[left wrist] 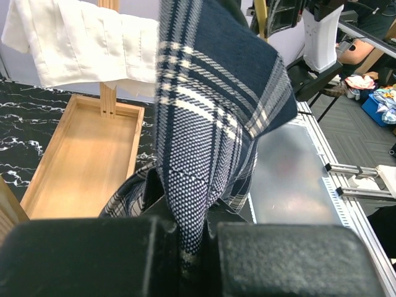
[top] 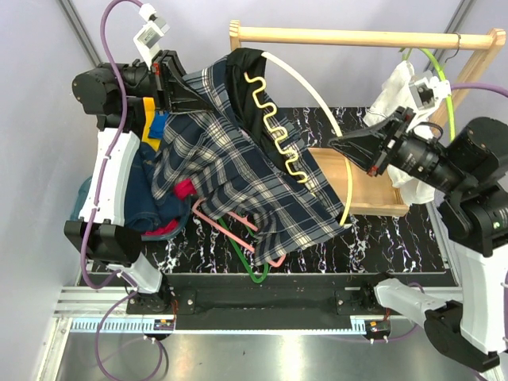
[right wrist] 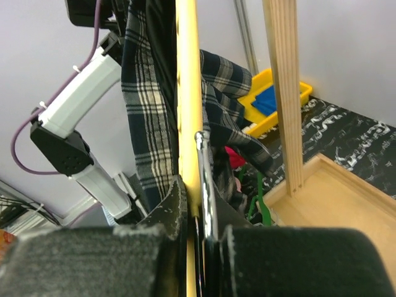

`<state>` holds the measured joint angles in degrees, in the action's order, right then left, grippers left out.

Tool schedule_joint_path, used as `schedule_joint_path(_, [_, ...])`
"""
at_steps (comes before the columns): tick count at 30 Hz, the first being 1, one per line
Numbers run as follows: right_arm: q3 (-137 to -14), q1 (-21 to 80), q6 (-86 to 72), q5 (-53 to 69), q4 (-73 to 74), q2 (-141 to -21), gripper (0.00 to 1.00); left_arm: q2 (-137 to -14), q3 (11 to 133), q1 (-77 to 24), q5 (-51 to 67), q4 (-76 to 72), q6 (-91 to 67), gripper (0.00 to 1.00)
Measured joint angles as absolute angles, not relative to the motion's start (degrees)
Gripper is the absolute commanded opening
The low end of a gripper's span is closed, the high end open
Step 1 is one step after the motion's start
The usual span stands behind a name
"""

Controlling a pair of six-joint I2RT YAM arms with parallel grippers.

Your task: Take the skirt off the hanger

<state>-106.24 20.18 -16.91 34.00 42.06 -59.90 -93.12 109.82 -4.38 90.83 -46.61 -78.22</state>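
– Left gripper point(left wrist: 197, 241) is jammed right up against its own wrist cam, jaws squeezed together on a fold of the skirt point(left wrist: 210, 124). The navy plaid runs straight up out of the pinch. Anyone got a view of where the rest of it hangs?

– Yep, top cam has it. It's lifted over the table point(top: 381, 238) with the narrow end up at that gripper on the left. From there it fans down and to the right, toward the front edge. It's draped on the hanger point(top: 274, 119): the yellow zigzag bar lies across the plaid and the arch curves out past the cloth on the right. The right gripper point(top: 336, 144) is clamped on that arch, and its wrist cam shows the yellow strip sandwiched between the pads.

– What's around it?

– The hem covers part of a pink hanger point(top: 274, 260) and a green hanger point(top: 242, 258) on the black marble top. A denim garment point(top: 147, 206) is bunched under the left arm, with a yellow bin point(top: 148, 108) behind it. A wooden tray point(top: 369, 190) sits just right of the skirt. A wooden rail point(top: 357, 37) runs above, with a white garment point(top: 393, 89) hanging off it near the right gripper.

– Any writing?

– Just a white label point(top: 151, 33) on the left arm's cable, and the print is too small to read.
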Motion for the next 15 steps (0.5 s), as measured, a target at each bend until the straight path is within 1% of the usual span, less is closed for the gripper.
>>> schedule_joint_path(6, [-107.92, 20.25, -15.09, 27.22, 45.28, -56.53, 0.0, -92.92, 109.47, -4.29, 90.83, -44.88, -77.49, 0.0])
schedule_joint_path(8, [-109.71, 20.05, -14.66, 22.15, 46.3, -55.24, 0.0, -92.4, 108.4, -3.57, 90.83, -44.86, -77.41, 0.0])
schedule_joint_path(11, [-112.09, 19.7, -14.7, 15.51, 45.34, -53.17, 0.0, -91.13, 105.45, -0.97, 90.8, -45.01, -77.52, 0.0])
schedule_joint_path(15, [-113.86, 19.7, -14.92, 11.49, 41.87, -51.09, 0.0, -89.47, 102.08, 0.01, 90.85, -44.49, -77.52, 0.0])
